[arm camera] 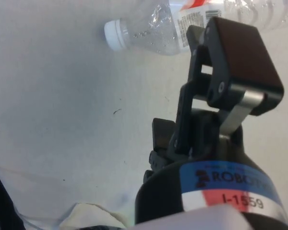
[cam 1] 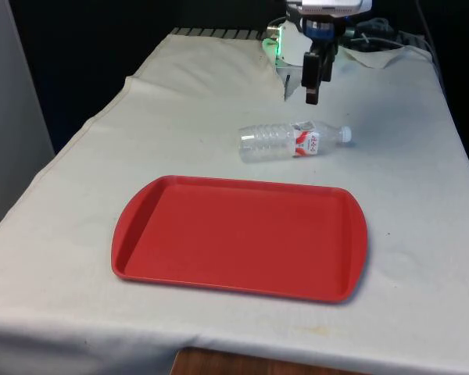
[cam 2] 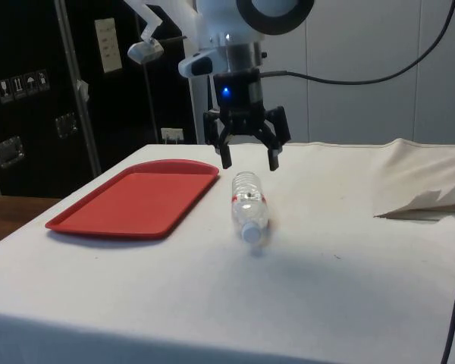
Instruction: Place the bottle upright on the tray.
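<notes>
Currently your black two-finger gripper (cam 2: 249,161) hangs above the table with its fingers spread apart, holding nothing. The clear plastic water bottle with a red-and-white label (cam 1: 292,141) lies on its side on the white cloth (cam 1: 406,156), white cap (arm camera: 114,35) toward the front view's right, just beyond the empty red plastic tray (cam 1: 240,237). Judged: you're poised over the bottle's body to grasp across it, since uprighting needs a firm hold first.
</notes>
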Controlling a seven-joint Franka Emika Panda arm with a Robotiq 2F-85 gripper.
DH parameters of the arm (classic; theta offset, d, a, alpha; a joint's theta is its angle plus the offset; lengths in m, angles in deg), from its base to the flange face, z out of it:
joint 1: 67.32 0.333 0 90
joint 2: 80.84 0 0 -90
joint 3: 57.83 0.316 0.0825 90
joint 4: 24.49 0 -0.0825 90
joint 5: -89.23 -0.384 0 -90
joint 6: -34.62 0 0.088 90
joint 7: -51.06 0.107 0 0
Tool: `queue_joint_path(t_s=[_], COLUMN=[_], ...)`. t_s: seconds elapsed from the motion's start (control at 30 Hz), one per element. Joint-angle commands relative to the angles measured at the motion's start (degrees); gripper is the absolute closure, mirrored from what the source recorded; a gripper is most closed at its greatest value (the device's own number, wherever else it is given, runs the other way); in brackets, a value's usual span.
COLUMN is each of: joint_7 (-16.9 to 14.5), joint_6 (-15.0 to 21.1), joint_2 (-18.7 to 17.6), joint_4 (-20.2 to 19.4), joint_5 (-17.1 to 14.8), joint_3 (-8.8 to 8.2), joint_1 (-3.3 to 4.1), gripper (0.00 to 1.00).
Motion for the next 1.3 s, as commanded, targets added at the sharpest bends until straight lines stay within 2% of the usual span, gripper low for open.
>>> queue_joint_path(t_s=[0.0, 0.17, 0.2, 0.23, 0.47, 0.5, 0.53, 0.77, 0.8, 0.83, 1.1, 1.13, 1.17, 1.27], joint_7=[-0.3, -3.0, -3.2, -3.4, -6.5, -6.7, -6.9, -10.0, -10.5, -10.4, -12.9, -13.1, -13.1, -13.9], joint_6=[0.5, 0.5, 0.0, 0.5, 0.4, 0.0, 0.4, 0.3, 0.0, 0.3, -0.2, -0.3, -0.2, -0.3], joint_2=[-0.2, -0.3, -0.2, -0.3, -0.7, -0.6, -0.7, -1.0, -0.9, -1.0, -1.0, -1.0, -1.0, -1.0], joint_4=[-0.1, -0.1, 0.0, -0.1, 0.0, 0.0, 0.0, 0.0, 0.0, 0.0, 0.1, 0.1, 0.1, 0.1], joint_5=[1.0, 1.2, 0.2, 1.2, 1.8, 1.0, 1.9, 2.3, 1.3, 2.4, 4.3, 3.2, 4.5, 5.0], joint_3=[0.0, 0.0, 0.0, -0.06, 0.0, 0.0, 0.0, -0.06, 0.0, -0.06, -0.06, 0.0, -0.06, -0.06], joint_1=[0.0, 0.06, 0.0, 0.06, 0.06, 0.0, 0.06, 0.06, 0.0, 0.06, 0.06, 0.0, 0.06, 0.06], gripper=[0.0, 0.0, 0.0, 0.0, 0.0, 0.0, 0.0, 0.0, 0.0, 0.0, 0.0, 0.0, 0.0, 0.0])
